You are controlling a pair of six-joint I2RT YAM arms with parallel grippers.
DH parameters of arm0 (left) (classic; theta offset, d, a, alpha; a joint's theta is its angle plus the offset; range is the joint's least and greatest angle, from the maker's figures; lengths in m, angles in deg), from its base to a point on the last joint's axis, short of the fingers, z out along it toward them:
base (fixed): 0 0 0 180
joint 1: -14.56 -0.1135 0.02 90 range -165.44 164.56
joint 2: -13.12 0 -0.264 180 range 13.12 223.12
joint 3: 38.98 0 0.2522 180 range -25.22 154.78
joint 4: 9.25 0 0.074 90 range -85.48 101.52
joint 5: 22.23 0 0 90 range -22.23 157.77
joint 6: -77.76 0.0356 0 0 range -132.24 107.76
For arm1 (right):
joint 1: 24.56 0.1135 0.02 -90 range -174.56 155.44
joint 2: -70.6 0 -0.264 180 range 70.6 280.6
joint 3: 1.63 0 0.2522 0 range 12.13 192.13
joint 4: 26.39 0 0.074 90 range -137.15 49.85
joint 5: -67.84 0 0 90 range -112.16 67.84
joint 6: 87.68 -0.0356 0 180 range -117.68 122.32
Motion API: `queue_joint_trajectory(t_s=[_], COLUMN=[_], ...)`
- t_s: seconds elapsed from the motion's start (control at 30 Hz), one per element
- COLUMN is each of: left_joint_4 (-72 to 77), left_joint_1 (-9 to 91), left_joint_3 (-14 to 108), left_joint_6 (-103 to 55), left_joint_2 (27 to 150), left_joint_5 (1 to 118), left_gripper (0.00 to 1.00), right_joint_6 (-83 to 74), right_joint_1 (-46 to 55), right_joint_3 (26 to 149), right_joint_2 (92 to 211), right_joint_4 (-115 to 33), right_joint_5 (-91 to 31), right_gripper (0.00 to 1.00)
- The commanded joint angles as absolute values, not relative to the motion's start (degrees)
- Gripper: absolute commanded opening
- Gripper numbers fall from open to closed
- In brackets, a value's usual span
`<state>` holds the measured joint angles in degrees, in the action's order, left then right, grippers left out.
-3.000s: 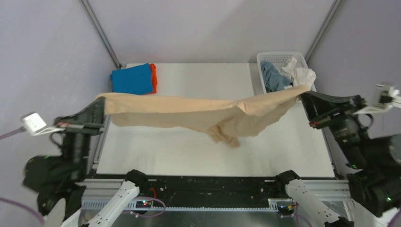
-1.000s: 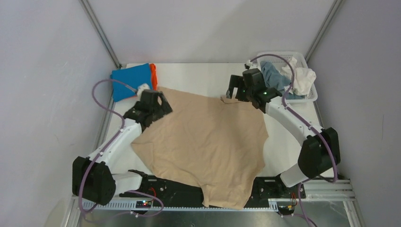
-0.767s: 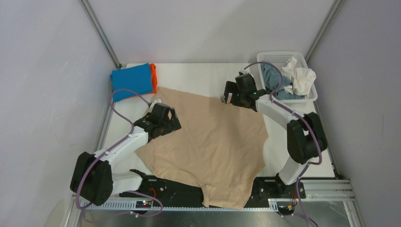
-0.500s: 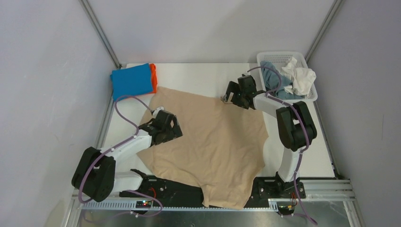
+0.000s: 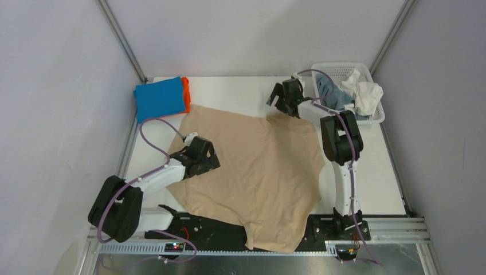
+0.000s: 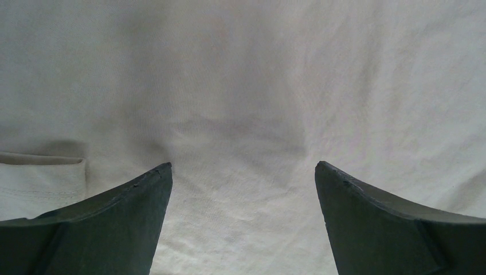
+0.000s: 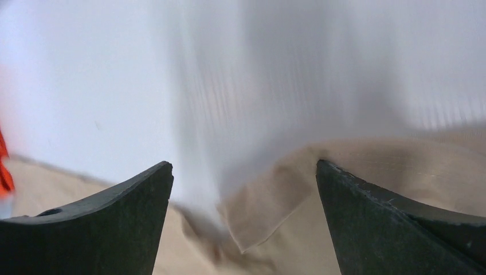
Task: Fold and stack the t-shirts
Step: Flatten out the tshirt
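The beige t-shirt (image 5: 252, 166) lies spread across the middle of the worktop (image 5: 240, 91), its near hem over the near edge. The left pincer (image 6: 243, 172) is spread wide over its left part. The right pincer (image 7: 243, 172), also spread, is at its far edge. The blue t-shirt (image 5: 160, 98) lies folded on the orange t-shirt (image 5: 185, 94) at far left. The white t-shirt (image 5: 365, 94) and grey-blue t-shirt (image 5: 338, 97) sit in the mesh basket (image 5: 338, 66).

Even, soft light and faint shadows overhead; the left wrist view is sharp, the right wrist view motion-blurred.
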<state>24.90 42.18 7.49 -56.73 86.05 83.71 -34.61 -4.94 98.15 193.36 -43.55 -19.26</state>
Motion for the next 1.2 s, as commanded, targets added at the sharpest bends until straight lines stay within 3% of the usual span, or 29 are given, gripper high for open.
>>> queue_joint_trajectory(t_s=[0.0,0.23,0.37,0.57,0.8,0.93,1.17], left_joint_4=[25.0,25.0,24.9,25.0,25.9,26.6,26.5], left_joint_1=[42.4,42.4,42.4,42.5,41.8,40.0,36.5], left_joint_3=[4.6,3.2,4.6,7.2,11.8,13.9,18.9], left_joint_6=[-57.0,-56.4,-56.2,-55.8,-54.5,-53.3,-51.5], left_joint_2=[87.5,85.6,85.2,82.2,79.5,80.3,90.3], left_joint_5=[83.7,82.7,82.3,83.5,87.6,88.8,84.9], left_gripper=[1.00,1.00,1.00,1.00,1.00,1.00,1.00], right_joint_6=[-37.0,-38.1,-30.1,-24.2,-29.7,-32.5,-31.5], right_joint_1=[-5.9,-7.4,-6.5,-1.8,5.3,7.8,5.2], right_joint_3=[114.7,134.5,136.9,109.5,80.4,71.5,68.3], right_joint_2=[202.3,211.5,207.0,183.7,164.7,158.2,159.9], right_joint_4=[-46.4,-47.1,-55.2,-61.8,-70.5,-72.0,-69.5], right_joint_5=[-12.3,-13.2,-18.8,-15.1,-7.1,-6.6,-8.5], right_gripper=[1.00,0.99,0.99,0.99,0.99,0.99,1.00])
